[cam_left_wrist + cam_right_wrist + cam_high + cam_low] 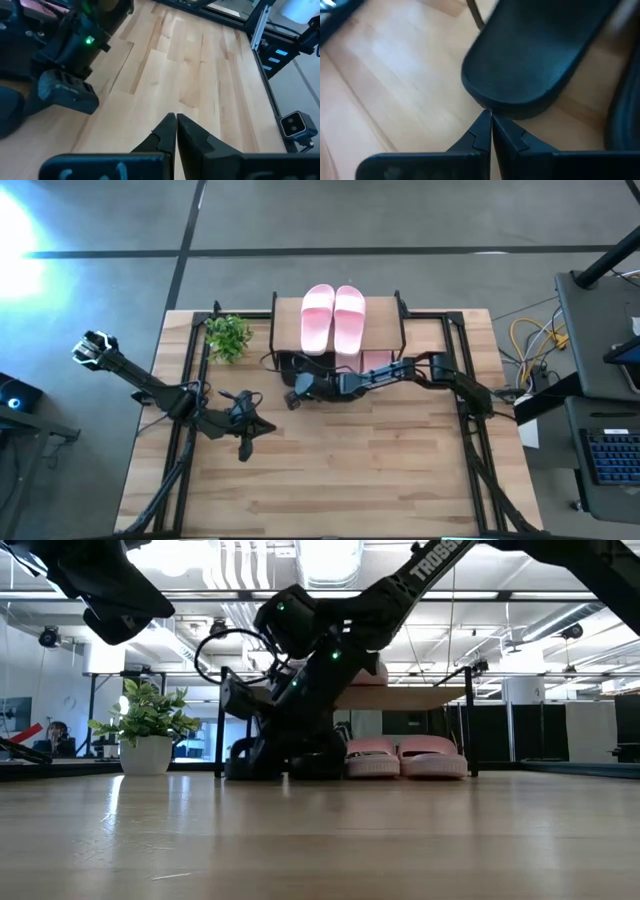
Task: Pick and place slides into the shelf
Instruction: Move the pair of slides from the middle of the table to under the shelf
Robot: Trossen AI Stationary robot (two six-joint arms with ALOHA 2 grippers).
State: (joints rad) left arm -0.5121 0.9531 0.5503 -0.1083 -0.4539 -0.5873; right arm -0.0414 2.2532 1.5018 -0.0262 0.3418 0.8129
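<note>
Black slide [535, 55] sits right at the tips of the right gripper [490, 119]: jaws pressed together, fingertips at the rounded end of the sole, nothing pinched between them. A second black slide [626, 105] shows as a dark edge just beside it, so two black. In the low view both are dark shapes [250, 760] on the tabletop at the shelf's lower level, mostly hidden behind the right arm.

Left gripper [175, 125]: jaws also pressed together, holding nothing, hovering over bare wood near the table's left-centre [244, 442], well apart from the shelf [286, 320].

Pink count: two slides side by side on the shelf's top board [333, 315]; two more at the lower level [405, 758], next to each other, to the right of the black ones as seen from the low view. Four pink visible in total.

Edges and room: shelf stands at the table's far edge, centred. Potted plant [228, 336] just left of it, close to the shelf's left leg. Right arm reaches in low along the shelf's front, gripper at the left half of the lower opening [296, 393]. Near half of the table [380, 480] is open wood; the black frame rails [470, 430] run along both sides.
</note>
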